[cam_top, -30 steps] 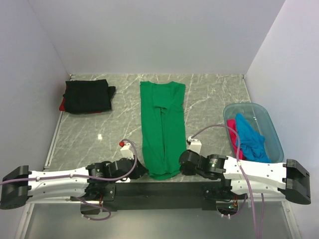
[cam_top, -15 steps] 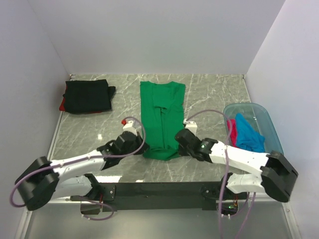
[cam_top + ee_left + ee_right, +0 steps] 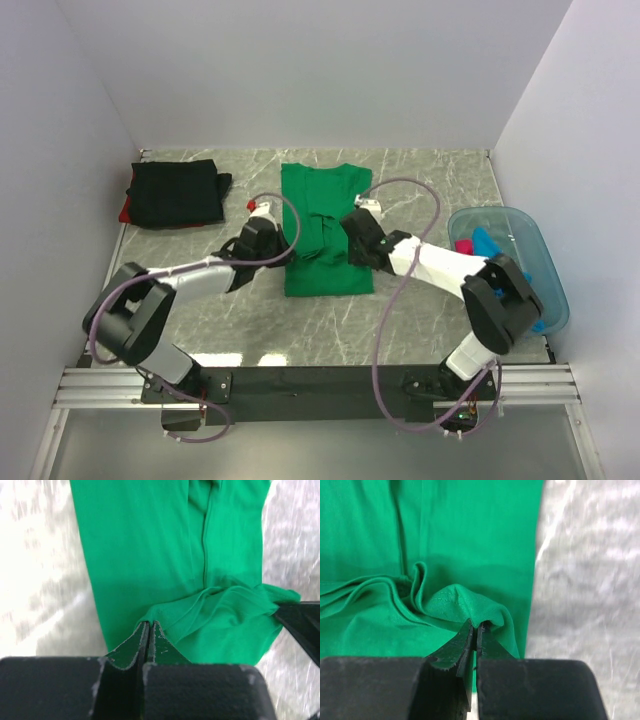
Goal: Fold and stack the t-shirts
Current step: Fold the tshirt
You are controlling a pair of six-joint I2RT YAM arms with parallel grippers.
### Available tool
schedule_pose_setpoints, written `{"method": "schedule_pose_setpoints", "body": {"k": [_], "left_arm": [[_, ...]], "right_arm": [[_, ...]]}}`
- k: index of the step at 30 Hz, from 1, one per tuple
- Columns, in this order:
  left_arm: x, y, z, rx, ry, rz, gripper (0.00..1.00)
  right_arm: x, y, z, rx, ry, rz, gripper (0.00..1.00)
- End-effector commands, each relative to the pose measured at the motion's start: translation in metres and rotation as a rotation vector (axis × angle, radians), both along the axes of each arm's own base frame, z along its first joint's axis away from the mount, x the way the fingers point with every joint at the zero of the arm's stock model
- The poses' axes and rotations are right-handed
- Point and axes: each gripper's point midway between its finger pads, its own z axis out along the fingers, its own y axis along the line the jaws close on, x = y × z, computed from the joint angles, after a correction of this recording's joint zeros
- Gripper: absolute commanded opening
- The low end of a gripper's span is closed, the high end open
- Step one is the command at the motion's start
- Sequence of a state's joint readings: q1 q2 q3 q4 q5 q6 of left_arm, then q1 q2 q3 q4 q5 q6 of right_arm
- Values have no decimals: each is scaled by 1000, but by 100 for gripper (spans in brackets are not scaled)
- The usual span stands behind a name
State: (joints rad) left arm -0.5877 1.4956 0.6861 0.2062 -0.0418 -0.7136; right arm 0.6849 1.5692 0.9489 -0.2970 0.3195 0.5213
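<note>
A bright green t-shirt lies lengthwise in the middle of the table, its near end doubled up over its middle. My left gripper is shut on the left corner of that lifted hem. My right gripper is shut on the right corner. Both hold the hem above the shirt's middle. A folded black shirt lies on a red one at the far left. Blue and pink shirts lie in the tub.
A translucent blue plastic tub stands at the right edge of the table. The walls close in the table at the back and both sides. The black arm rail runs along the near edge.
Both grippers have carried the green shirt's near hem away from the near edge towards the back. The shirt's lower part now lies folded over its middle.
</note>
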Motion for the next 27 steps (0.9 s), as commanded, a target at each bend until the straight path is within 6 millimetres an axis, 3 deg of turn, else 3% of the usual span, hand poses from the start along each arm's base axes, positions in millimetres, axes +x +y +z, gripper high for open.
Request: {"method": "schedule_pose_setpoints", "body": {"k": [1,8,17,19,24,27], "left_arm": [[35,-9,25,-25,-90,-21,0],[71,-1,29,-35,-104,1,0],[104,-7,24,-33,-110,-10,0],[109,-6,15,-15,-92,-3,0],[120,1,16,12,-85,44,0],[125,23,14,80,-64,161,18]], "right_arm": [[34,5,18,-8,-61,8,0],[63,-1,16,-27,-51,-17,0],[92,-10,11,-42,-35,-52,0],[95,-11,5,-48,-22,-55,0],[107,-13,1,-48,-14,-69,0],[112,-15,9,-44,-32,-79,8]]}}
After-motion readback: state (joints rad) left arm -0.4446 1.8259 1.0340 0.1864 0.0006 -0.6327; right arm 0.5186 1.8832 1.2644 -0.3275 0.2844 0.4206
